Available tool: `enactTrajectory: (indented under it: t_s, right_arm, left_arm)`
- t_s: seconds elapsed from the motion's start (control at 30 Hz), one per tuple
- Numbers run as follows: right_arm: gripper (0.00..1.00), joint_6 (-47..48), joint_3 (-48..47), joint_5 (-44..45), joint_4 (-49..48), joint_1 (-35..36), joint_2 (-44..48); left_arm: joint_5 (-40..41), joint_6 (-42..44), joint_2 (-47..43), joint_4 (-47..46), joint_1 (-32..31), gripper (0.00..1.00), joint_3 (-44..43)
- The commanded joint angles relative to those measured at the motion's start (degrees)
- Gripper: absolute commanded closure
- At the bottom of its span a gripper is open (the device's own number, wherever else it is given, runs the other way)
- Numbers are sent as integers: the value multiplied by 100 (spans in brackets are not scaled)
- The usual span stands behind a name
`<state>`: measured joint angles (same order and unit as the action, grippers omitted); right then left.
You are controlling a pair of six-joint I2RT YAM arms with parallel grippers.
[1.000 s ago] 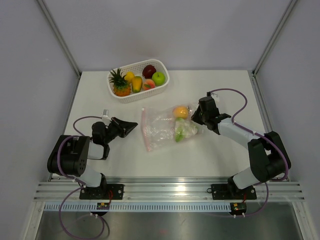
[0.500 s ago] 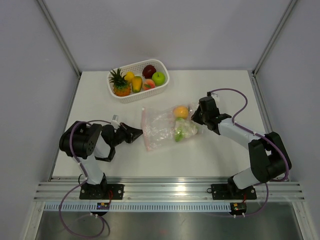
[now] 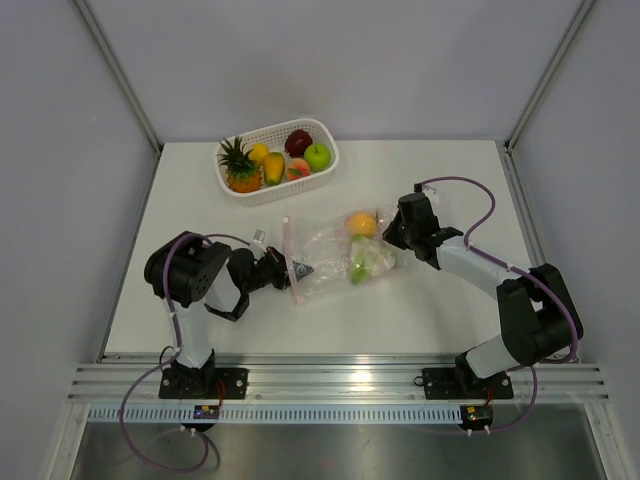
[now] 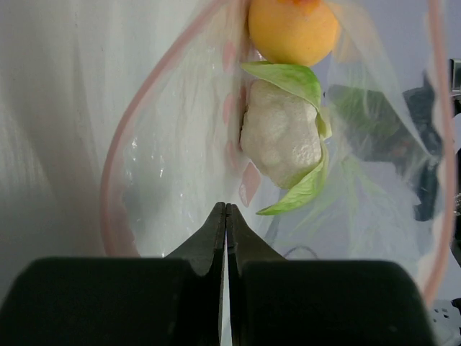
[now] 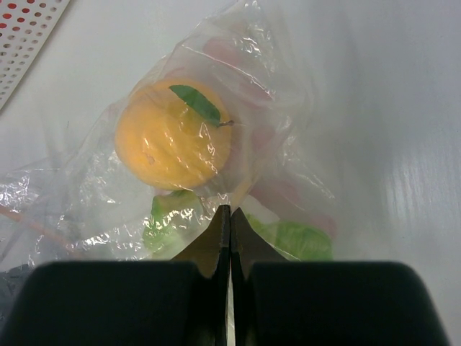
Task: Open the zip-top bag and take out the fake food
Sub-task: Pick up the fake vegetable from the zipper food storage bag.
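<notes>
The clear zip-top bag [image 3: 325, 250] lies mid-table with its pink zip strip [image 3: 289, 255] at the left end. An orange [image 3: 361, 223] and a white cauliflower with green leaves [image 3: 370, 262] lie inside it. My left gripper [image 3: 303, 268] is shut, with its tips inside the bag's open mouth; the left wrist view [image 4: 227, 205] shows the strip [image 4: 108, 187] looping round them, with the cauliflower [image 4: 281, 137] and orange [image 4: 294, 29] ahead. My right gripper [image 3: 385, 232] is shut on the bag's right end [image 5: 288, 158], just below the orange [image 5: 175, 137].
A white perforated basket [image 3: 285, 191] stands at the back left. It holds a pineapple [image 3: 238, 170], a green apple [image 3: 317, 157], a dark red piece [image 3: 298, 141] and yellow pieces. Its corner shows in the right wrist view [image 5: 29, 36]. Grey walls enclose the table.
My left gripper has moved right from the table's left side, and its shut tips are now inside the bag's mouth. The right arm and the bag's contents have stayed put.
</notes>
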<state>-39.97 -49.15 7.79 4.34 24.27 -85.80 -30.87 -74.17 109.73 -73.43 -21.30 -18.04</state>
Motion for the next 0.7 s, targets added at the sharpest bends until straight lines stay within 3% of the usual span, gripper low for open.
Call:
enactTrajectory:
  t_s: [0.0,0.13,0.67]
  right_arm:
    - [100,-2,10,-23,-126,-45,195]
    - [100,-2,19,-76,-161,-45,204]
    - [100,6,19,-181,-205,-37,178]
  left_arm:
    - [20,-123,293,-1128,-120,100,-199]
    - [-164,-562,829,-2191,-129,100,-322]
    - [-340,-344,506,-1746,-278,100,-595]
